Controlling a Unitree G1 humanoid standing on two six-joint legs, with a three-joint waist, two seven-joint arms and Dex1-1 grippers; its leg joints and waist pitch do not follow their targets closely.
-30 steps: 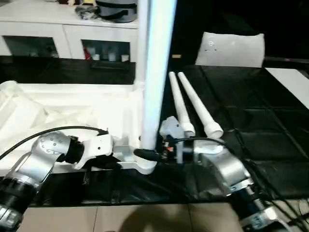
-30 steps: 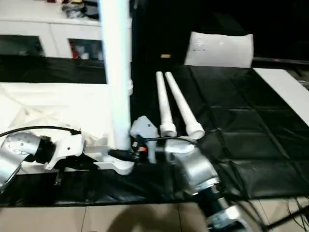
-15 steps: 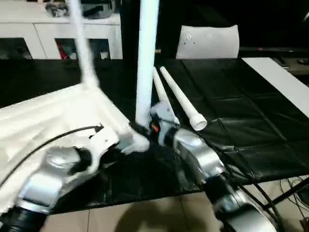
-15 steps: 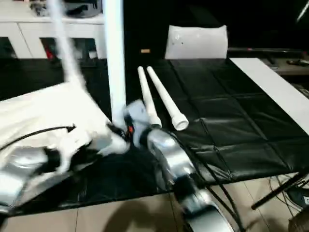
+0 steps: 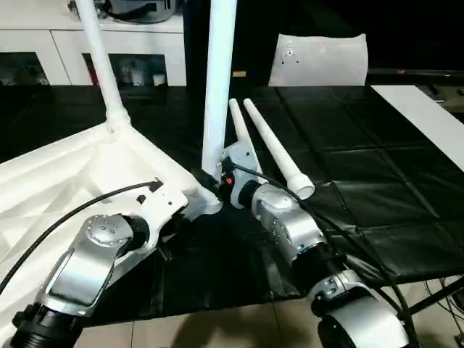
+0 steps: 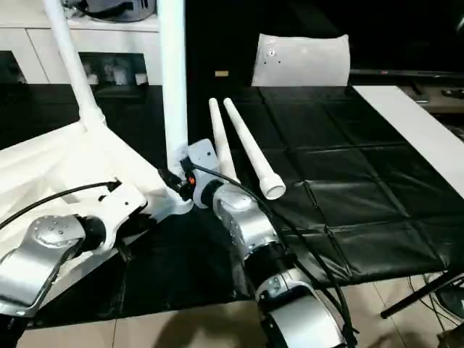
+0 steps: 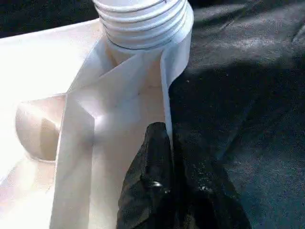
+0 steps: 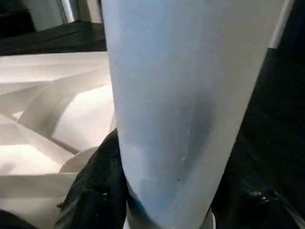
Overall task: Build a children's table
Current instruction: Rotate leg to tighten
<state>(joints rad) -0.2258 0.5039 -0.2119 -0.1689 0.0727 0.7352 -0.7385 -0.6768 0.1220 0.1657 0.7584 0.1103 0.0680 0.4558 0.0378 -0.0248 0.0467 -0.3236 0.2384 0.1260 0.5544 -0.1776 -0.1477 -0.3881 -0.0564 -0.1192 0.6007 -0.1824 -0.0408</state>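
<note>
While we look down from the head views, the upturned table top (image 5: 65, 181) lies tilted on the black mat (image 5: 362, 167), with one leg (image 5: 101, 65) standing at its far corner, another leg (image 5: 217, 87) upright at the near corner socket (image 5: 206, 203), and two loose legs (image 5: 272, 148) lying beside it. From the left wrist view, we see our left tool (image 7: 169, 157) pinched shut on the top's thin rim just below the threaded leg end (image 7: 140, 19). From the right wrist view, our right tool (image 8: 162, 191) clasps the upright leg near its base.
</note>
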